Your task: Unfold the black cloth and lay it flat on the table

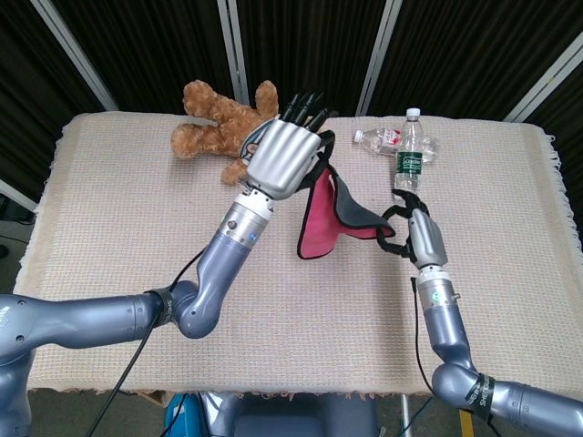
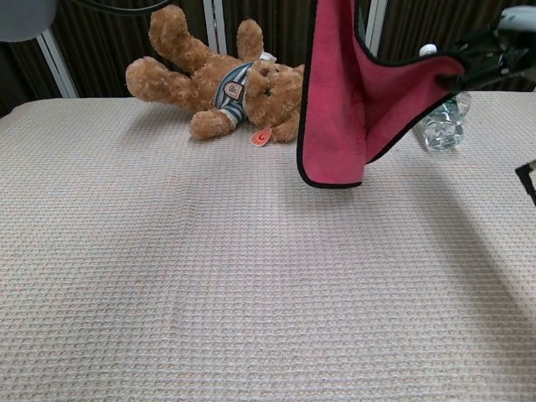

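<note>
The black cloth (image 1: 321, 217), pink on its inner face, hangs in the air between my two hands, above the table. My left hand (image 1: 281, 159) holds its upper corner near the teddy bear, with the back of the hand facing the head camera. My right hand (image 1: 412, 226) grips the opposite corner further right, beside the bottle. In the chest view the cloth (image 2: 335, 109) sags in a pink fold with a black edge, its lowest corner just above the table. The dark fingers of my right hand (image 2: 494, 46) pinch its corner at the upper right.
A brown teddy bear (image 1: 221, 123) lies at the back of the beige woven table cover (image 1: 137, 228). An upright water bottle (image 1: 410, 155) stands at the back right, and a second bottle (image 1: 375, 138) lies on its side behind it. A black cable (image 2: 528, 177) shows at the right edge.
</note>
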`<action>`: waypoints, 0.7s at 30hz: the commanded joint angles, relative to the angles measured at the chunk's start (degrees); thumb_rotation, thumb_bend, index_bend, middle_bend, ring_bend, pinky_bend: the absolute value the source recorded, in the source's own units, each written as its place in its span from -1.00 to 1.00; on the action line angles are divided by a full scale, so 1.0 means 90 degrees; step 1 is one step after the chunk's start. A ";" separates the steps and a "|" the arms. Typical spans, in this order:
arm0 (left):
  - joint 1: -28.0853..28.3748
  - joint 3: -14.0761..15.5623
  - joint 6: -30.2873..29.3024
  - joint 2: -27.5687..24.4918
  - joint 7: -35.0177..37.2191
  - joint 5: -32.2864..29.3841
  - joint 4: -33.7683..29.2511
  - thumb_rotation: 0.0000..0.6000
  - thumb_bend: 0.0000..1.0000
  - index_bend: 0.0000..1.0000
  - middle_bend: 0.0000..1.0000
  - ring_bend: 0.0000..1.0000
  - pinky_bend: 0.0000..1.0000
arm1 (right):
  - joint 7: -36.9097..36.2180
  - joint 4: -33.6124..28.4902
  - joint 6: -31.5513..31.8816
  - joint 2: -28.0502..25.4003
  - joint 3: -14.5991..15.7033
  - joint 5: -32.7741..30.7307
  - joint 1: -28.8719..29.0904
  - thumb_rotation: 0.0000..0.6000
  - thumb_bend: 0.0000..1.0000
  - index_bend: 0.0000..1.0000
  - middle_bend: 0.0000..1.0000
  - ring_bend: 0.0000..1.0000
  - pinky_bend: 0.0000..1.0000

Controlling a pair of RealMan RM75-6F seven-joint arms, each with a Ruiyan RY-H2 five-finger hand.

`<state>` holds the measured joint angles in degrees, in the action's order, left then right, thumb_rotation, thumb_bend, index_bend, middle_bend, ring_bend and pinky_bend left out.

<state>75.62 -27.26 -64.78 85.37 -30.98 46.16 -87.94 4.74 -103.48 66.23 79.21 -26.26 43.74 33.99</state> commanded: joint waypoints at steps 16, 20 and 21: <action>-0.0956 0.0360 0.0080 -0.0322 0.1180 0.0277 0.0193 1.00 0.00 0.21 -0.58 -1.00 -1.00 | 0.1145 0.0096 0.0473 -0.0130 -0.0686 -0.0431 0.0935 1.00 0.17 0.31 -0.68 -0.94 -1.00; -0.0989 0.0377 0.0152 -0.0206 0.1343 0.0291 0.0478 1.00 0.00 0.21 -0.58 -1.00 -1.00 | 0.1260 0.0369 0.0497 -0.0028 -0.0740 -0.0588 0.1088 1.00 0.17 0.31 -0.67 -0.94 -1.00; -0.0989 0.0383 0.0189 -0.0129 0.1411 0.0302 0.0628 1.00 0.00 0.21 -0.58 -1.00 -1.00 | 0.1301 0.0512 0.0489 0.0013 -0.0757 -0.0654 0.1151 1.00 0.17 0.31 -0.67 -0.94 -1.00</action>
<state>66.88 -23.96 -63.62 83.23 -19.29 48.67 -83.99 15.80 -100.39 70.55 78.68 -32.71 38.78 43.46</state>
